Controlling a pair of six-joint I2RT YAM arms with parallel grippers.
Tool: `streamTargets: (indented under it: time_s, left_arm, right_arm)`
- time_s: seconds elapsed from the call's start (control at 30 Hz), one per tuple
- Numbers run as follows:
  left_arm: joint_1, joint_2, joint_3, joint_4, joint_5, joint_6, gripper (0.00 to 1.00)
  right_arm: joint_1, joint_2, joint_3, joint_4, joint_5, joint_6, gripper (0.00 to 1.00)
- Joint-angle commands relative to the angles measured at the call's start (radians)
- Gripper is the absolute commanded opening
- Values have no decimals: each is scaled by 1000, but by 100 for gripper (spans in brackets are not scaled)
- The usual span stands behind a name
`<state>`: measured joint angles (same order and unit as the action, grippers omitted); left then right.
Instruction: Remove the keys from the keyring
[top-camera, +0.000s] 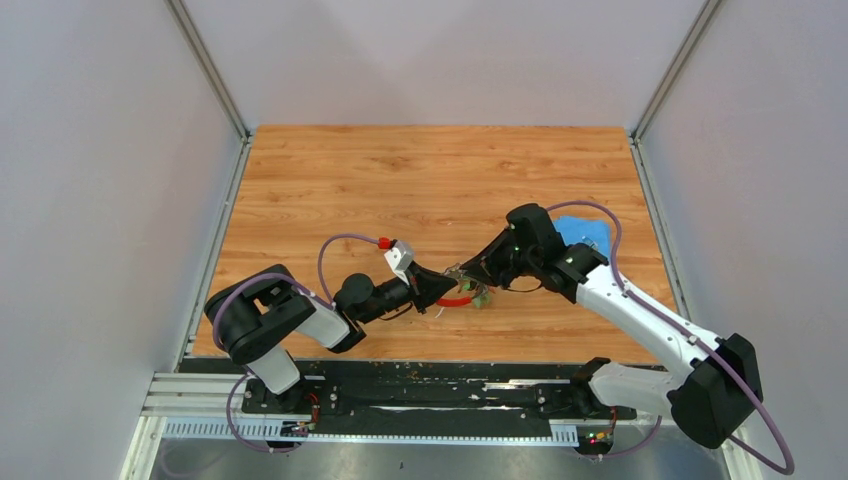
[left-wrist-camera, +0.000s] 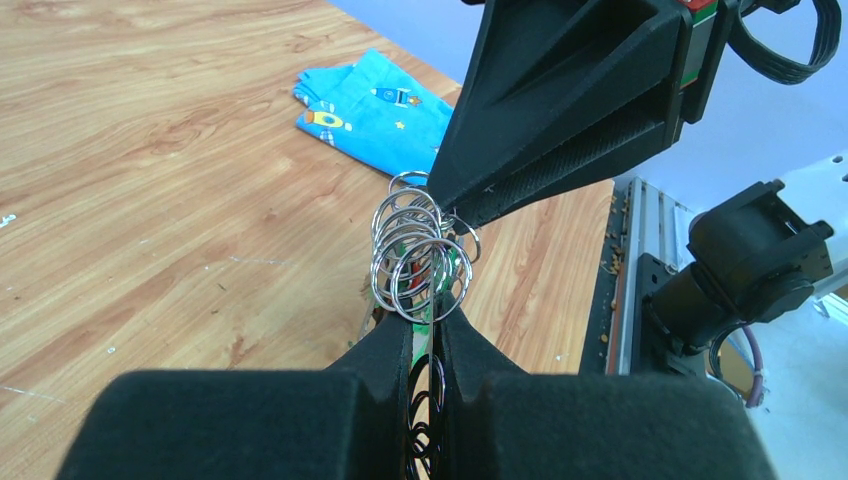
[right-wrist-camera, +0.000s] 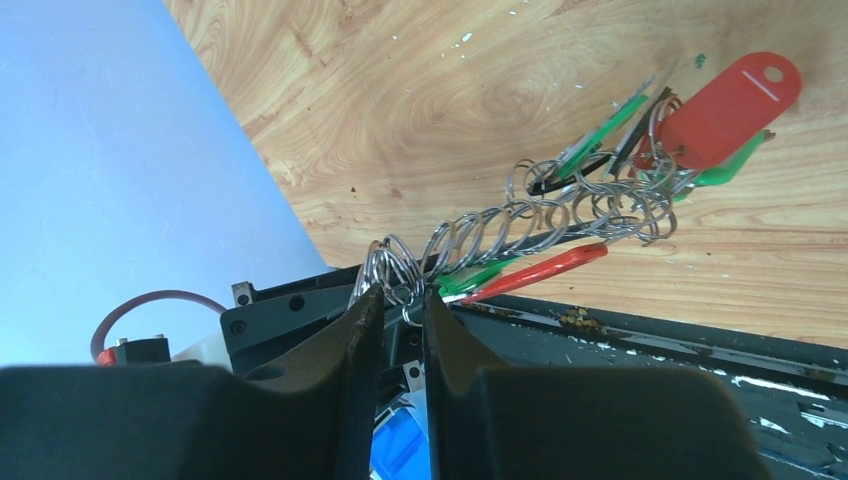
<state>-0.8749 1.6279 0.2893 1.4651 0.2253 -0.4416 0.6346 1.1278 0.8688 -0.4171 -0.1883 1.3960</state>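
No legible words, numbers or brand marks anywhere. Blue cloth (left-wrist-camera: 370, 115) by the surface's right edge: rocket and star pictures only. Red plastic tag (right-wrist-camera: 730, 105): plain white stripe, unlettered.

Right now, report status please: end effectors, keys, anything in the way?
Left end effector shut on keyring. Right end effector closing on it. Keys not yet off. Cloth apart, nothing blocks.

keyring (left-wrist-camera: 420, 262) between left end effector (left-wrist-camera: 425, 335), right end effector (right-wrist-camera: 400, 305) | cloth (top-camera: 585, 233) on table (top-camera: 400, 180), far right
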Motion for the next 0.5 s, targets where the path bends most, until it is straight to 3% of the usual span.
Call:
streamTargets:
  time_s: [0.0, 0.47]
  left_arm:
    - [-10, 0, 7, 74, 6, 11, 0]
    - [-10, -2, 1, 74, 25, 18, 0]
  right_arm:
    - [6, 7, 34, -4, 34, -5, 22]
    - [5, 27, 49, -25, 58, -53, 13]
